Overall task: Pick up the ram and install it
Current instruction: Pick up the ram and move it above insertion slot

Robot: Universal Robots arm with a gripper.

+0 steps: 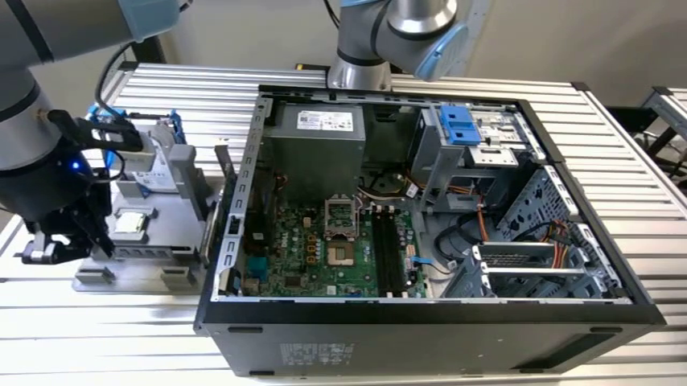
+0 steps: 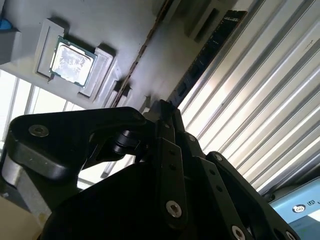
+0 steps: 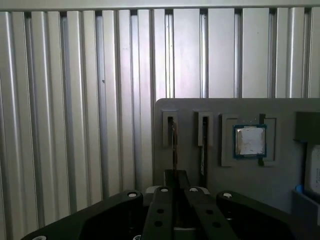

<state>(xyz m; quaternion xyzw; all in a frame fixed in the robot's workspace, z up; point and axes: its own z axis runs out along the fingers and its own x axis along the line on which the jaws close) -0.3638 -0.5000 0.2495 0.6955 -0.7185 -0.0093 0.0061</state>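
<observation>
The ram (image 2: 212, 42) is a long dark stick held on edge above the empty outer slot of a grey parts holder (image 1: 161, 259). It appears edge-on as a thin line (image 3: 173, 142) in the first wrist view. My gripper (image 3: 176, 175) is low over the holder, at the exterior view's left (image 1: 84, 241). Its fingers are drawn close together on the near end of the ram (image 2: 166, 106), which has been lifted out of its slot. A second thin stick (image 3: 204, 145) stands in the neighbouring slot.
A square silver processor chip (image 1: 131, 223) and a hard drive (image 1: 161, 165) also sit on the holder. The open computer case (image 1: 429, 318) stands right of it, with black memory slots (image 1: 388, 249) on its green board. A second arm's base (image 1: 365, 48) stands behind the case.
</observation>
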